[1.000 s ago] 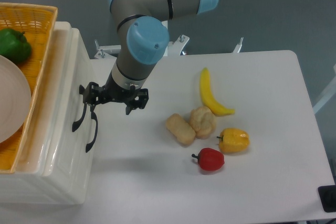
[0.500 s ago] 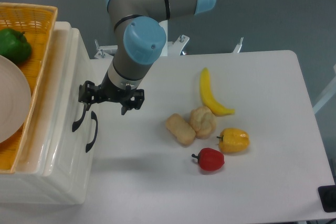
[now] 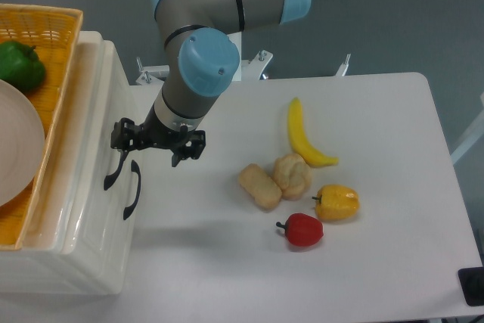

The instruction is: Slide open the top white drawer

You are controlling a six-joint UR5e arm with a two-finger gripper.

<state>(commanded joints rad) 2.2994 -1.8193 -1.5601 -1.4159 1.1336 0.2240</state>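
- The top white drawer [image 3: 79, 149] sat closed in the cabinet at the left, under the orange basket [image 3: 57, 51]
- The gripper [image 3: 155, 141] hung by its black handle [image 3: 115, 170], fingers apart
- A banana [image 3: 302, 138] lay to the right

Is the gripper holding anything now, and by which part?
No, nothing. The gripper is at the top end of a black handle on the cabinet front, but a closed grasp is not visible.

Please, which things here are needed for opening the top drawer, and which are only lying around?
Needed:
top white drawer
its black handle
hand

Lying about:
banana
two bread pieces
yellow pepper
red pepper
green pepper
plate
orange basket
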